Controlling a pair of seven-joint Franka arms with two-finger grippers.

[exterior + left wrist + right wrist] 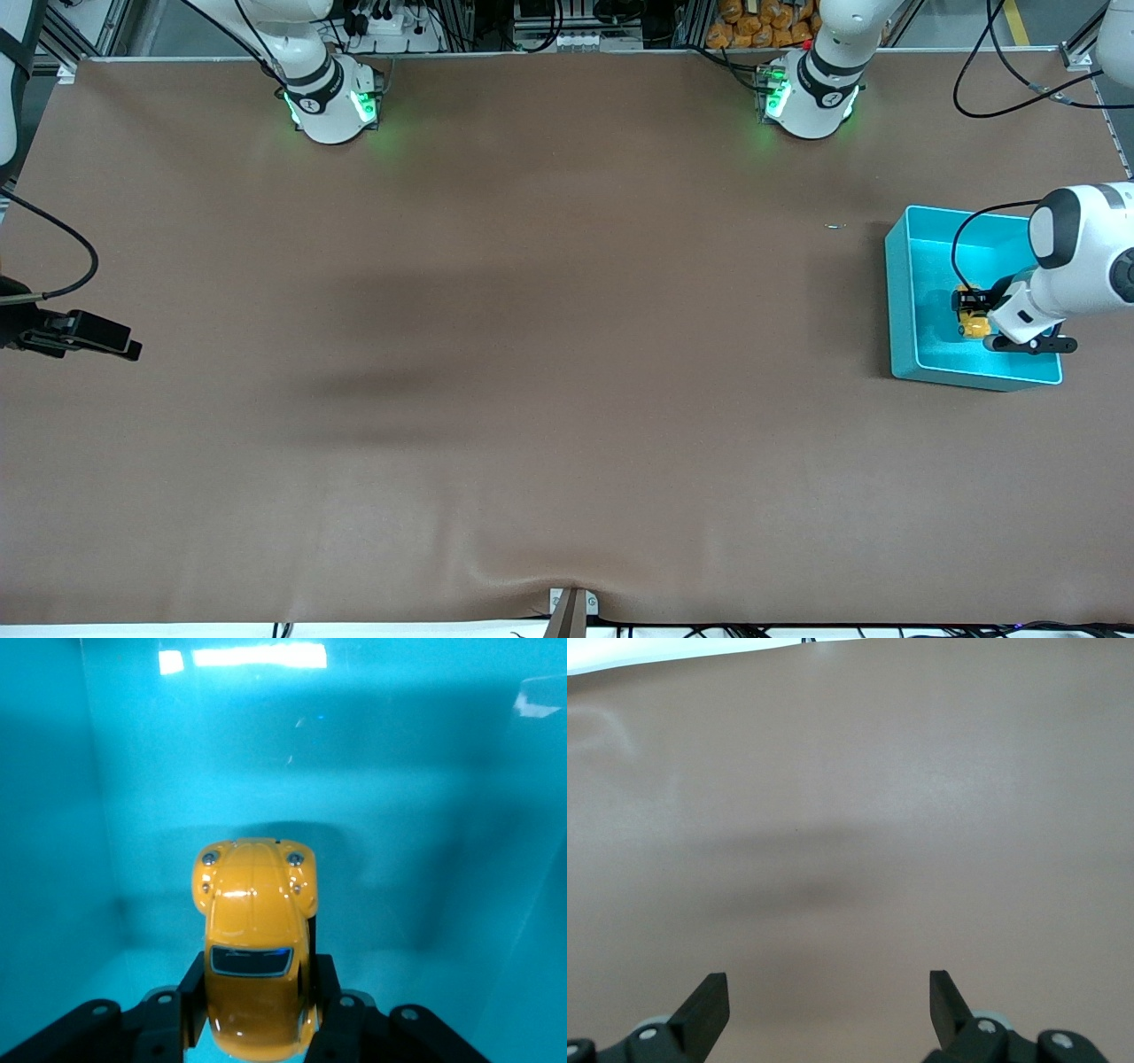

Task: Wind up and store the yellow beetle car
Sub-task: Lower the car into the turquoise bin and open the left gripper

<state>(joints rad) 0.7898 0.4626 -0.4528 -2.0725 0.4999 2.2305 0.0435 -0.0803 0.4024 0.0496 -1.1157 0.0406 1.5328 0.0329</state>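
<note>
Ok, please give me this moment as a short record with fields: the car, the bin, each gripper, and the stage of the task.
car: yellow beetle car, held inside the bin
bin: turquoise bin, at the left arm's end of the table
left gripper: in the bin, jaws shut on the car's sides
right gripper: waiting over bare table, jaws open
stage: car in the bin, not yet released

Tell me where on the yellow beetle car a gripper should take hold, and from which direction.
Grip the yellow beetle car across its narrow flanks, near the rear half, coming down from above. The left gripper, inside the turquoise bin, holds it just so: fingers on both flat sides, the rounded roof and nose free. The right gripper waits, open.
</note>
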